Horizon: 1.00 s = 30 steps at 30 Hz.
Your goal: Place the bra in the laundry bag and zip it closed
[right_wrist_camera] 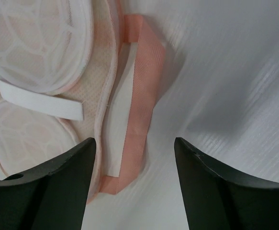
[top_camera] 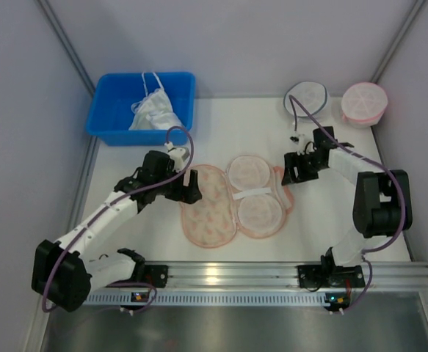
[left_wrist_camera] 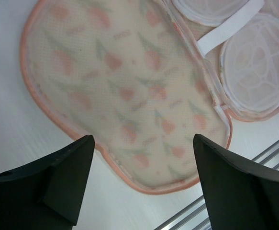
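The peach-pink floral laundry bag lies open on the table. Its floral half is on the left. Its right half holds two white ribbed mesh domes under a white elastic band. I cannot make out the pale cream bra anywhere. My left gripper is open and empty at the floral half's left edge, which fills the left wrist view between the open gripper. My right gripper is open and empty at the bag's right edge, above its pink tab in the right wrist view, jaws apart.
A blue bin at the back left holds a bright white garment with thin string straps. A round white mesh pouch with a dark rim and a round pink mesh pouch stand at the back right. A metal rail runs along the near edge.
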Available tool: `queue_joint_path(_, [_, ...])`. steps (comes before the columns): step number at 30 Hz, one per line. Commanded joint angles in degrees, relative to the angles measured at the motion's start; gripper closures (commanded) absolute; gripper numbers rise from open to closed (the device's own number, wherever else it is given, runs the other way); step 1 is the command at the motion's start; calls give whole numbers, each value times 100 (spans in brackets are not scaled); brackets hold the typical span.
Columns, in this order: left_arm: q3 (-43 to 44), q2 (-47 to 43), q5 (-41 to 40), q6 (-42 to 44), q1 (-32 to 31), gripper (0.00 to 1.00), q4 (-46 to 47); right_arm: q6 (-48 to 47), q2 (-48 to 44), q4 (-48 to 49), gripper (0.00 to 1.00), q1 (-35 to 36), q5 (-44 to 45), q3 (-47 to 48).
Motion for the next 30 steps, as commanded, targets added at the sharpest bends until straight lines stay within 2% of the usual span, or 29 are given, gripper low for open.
queue_joint_path(1, [459, -195, -108, 575, 84, 14, -473, -34, -155, 230, 33, 120, -81, 324])
queue_joint_path(2, [468, -169, 43, 602, 84, 18, -508, -25, -207, 213, 33, 137, -107, 333])
queue_joint_path(3, [468, -39, 201, 637, 67, 27, -509, -25, -295, 204, 34, 181, -177, 351])
queue_joint_path(6, [547, 566, 396, 725, -12, 39, -579, -25, -471, 107, 34, 260, -352, 430])
queue_joint_path(9, [626, 1269, 667, 831, -39, 42, -597, -8, -603, 63, 33, 287, -904, 447])
queue_joint_path(15, [1039, 2473, 668, 989, -162, 46, -561, 71, -410, 142, 33, 567, -1566, 465])
queue_joint_path(19, [1390, 3196, 379, 928, -337, 44, -561, 89, -77, 186, 32, 682, -1453, 596])
queue_joint_path(26, [2409, 4136, -316, 1059, -390, 42, -483, 98, 232, 134, 50, 718, -916, 203])
queue_joint_path(30, [2936, 4340, -413, 1200, -390, 41, -438, 186, 170, 160, 52, 718, -820, 34])
